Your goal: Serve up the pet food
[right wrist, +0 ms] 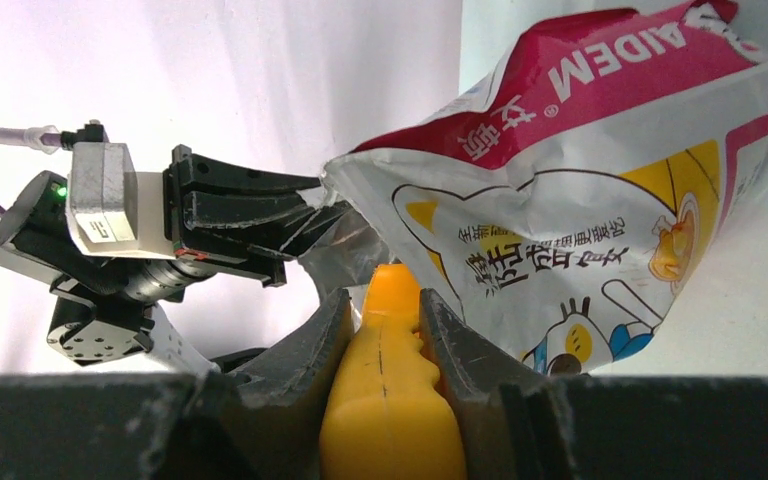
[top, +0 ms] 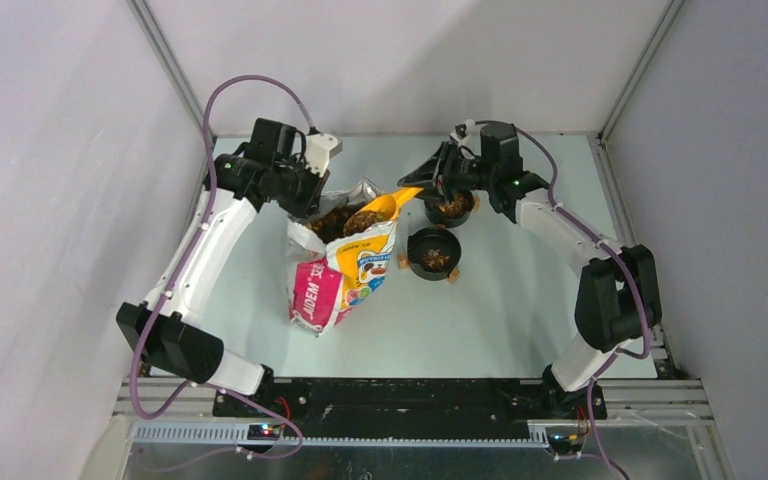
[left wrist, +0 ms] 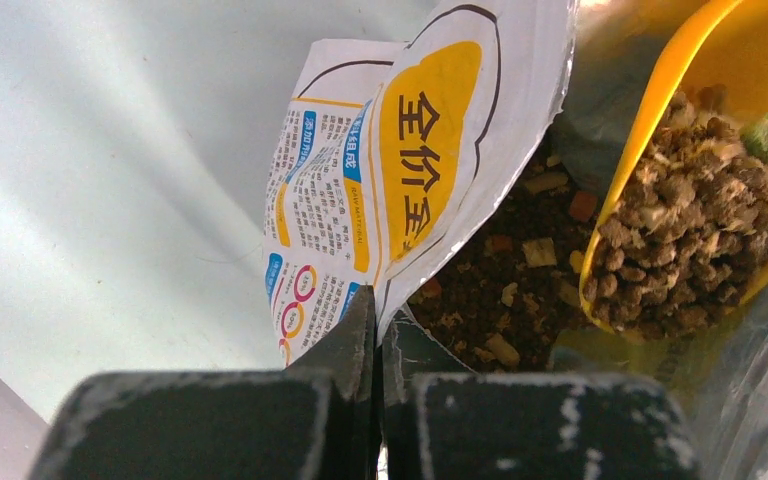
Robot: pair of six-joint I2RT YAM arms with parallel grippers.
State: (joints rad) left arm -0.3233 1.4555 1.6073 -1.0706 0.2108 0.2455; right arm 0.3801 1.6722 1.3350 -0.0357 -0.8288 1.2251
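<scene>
The pet food (left wrist: 500, 290), brown and tan kibble, fills the open cartoon-cat bag (top: 345, 270) standing mid-table. My left gripper (left wrist: 377, 310) is shut on the bag's rim and holds the mouth open. My right gripper (right wrist: 385, 305) is shut on the handle of a yellow scoop (right wrist: 390, 400). The scoop's bowl (left wrist: 690, 220) is heaped with kibble and sits at the bag's mouth (top: 375, 212). Two black bowls stand right of the bag, the far bowl (top: 450, 207) and the near bowl (top: 434, 252), each with some kibble inside.
Two tan tabs stick out from the near bowl (top: 452, 276). The left arm (top: 210, 240) stretches along the table's left side, the right arm (top: 570, 235) along the right. Grey walls close in on three sides.
</scene>
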